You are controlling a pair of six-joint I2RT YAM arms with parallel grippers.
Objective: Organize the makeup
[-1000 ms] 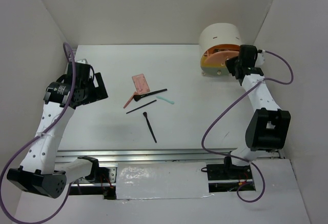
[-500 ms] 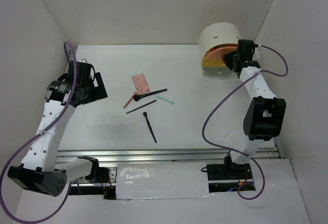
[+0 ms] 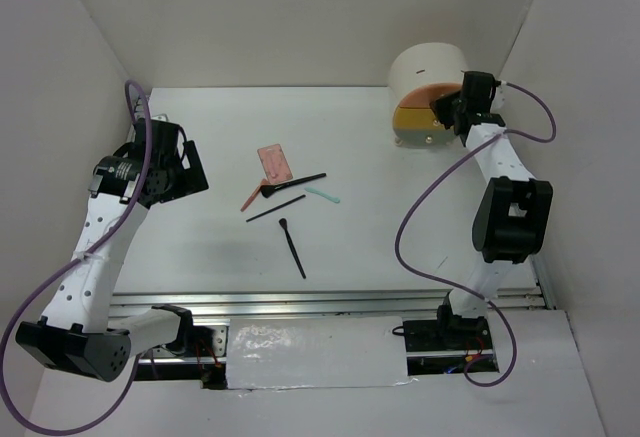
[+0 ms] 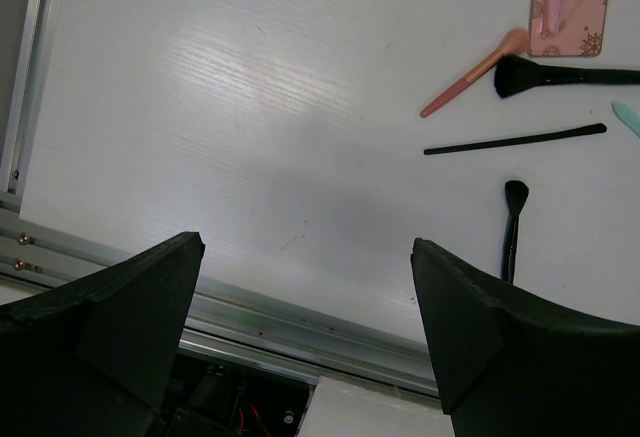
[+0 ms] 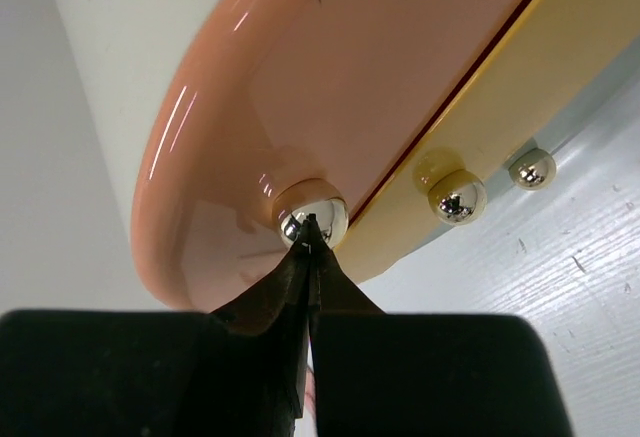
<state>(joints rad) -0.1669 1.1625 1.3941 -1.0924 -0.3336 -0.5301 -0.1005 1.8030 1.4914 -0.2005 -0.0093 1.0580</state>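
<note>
— The white worktop (image 3: 380, 227) sits boxed in by plain white walls. Where is the makeup?

— It lies loose near the middle. A pink palette (image 3: 274, 162) is farthest back. Just in front of it are a red-handled brush (image 3: 252, 198) and a black fan brush (image 3: 300, 182), their heads side by side. A mint-green stick (image 3: 322, 195) lies to the right, a thin black pencil (image 3: 276, 208) nearer, and another black brush (image 3: 292, 247) nearest the arms.

— And the left hand (image 4: 306, 247)?

— It is spread wide above bare worktop, left of the makeup, and holds nothing.

— And the right hand (image 5: 311, 225)?

— It is closed, its tips pressed together against the silver knob (image 5: 325, 212) of the peach front (image 5: 400, 77). That front belongs to the round drawer unit (image 3: 425, 72) in the far right corner. The yellow front (image 5: 560, 87) sits just below it.
</note>
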